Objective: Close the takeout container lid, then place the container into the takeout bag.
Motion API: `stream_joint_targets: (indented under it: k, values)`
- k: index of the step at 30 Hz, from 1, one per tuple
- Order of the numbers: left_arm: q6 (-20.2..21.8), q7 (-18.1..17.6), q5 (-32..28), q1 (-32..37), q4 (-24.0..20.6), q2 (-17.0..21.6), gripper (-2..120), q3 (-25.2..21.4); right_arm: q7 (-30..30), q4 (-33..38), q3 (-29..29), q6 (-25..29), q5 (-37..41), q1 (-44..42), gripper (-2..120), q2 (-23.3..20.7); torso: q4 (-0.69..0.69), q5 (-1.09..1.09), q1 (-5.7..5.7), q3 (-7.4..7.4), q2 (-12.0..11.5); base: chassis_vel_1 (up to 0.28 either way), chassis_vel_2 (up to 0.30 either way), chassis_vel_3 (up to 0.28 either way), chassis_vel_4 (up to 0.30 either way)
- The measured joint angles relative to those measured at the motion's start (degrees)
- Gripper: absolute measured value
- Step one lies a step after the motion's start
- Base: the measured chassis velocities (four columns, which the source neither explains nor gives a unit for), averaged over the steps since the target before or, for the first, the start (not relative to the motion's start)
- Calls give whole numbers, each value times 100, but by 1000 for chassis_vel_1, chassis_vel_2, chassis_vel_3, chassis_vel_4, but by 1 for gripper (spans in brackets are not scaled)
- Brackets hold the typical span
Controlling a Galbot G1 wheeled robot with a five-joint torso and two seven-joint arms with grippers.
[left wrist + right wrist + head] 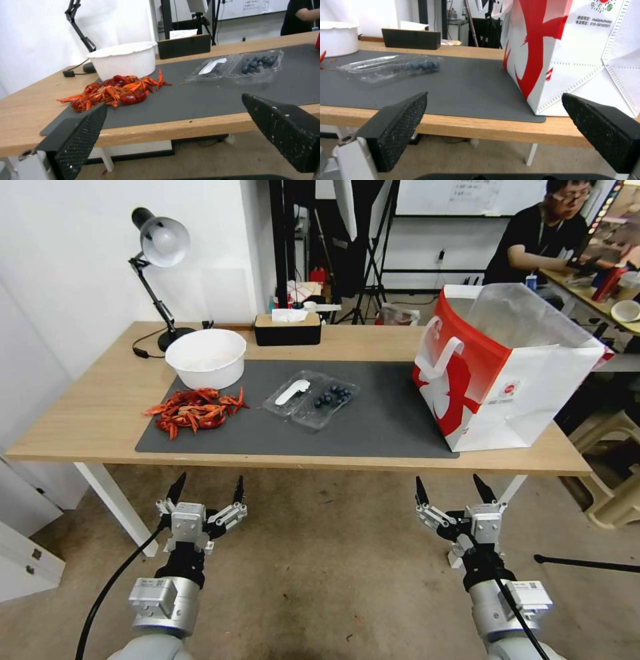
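Lid [292, 392]: lying open flat, not yet closed.
Takeout container [311, 399]: on tabletop mat, outside takeout bag [507, 373].
My left gripper [207, 491], right gripper [452, 489]: fingers apart, holding nothing.

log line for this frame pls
phase: pre-grasp | takeout container: open on mat | takeout bag: upright, right of it | left gripper: open, in front of table edge | right gripper: open, in front of table edge

Bare grey mat [380, 427] is lying open between the table's near edge and the takeout container [311, 398], leaving a frontal approach unobstructed. Crayfish pile [195, 411] and white bowl [206, 357] are crowding its left; the takeout bag [507, 373] is standing well apart on its right; black tissue box [287, 329] is sitting behind.
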Motion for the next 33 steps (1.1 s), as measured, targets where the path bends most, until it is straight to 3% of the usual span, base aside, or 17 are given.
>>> stream_joint_targets:
  k: [28,33]
  values:
    - [2,-5,-14,-6,0,7,100,4,-6,1,-4,-21,0,1,100,3,0,0,0,0,0,0,0,0,0]
    - [345,-268,-617,-312,-20,328,100,206,-335,90,-264,-771,59,59,100,289,-1,0,0,0,0,0,0,0,0]
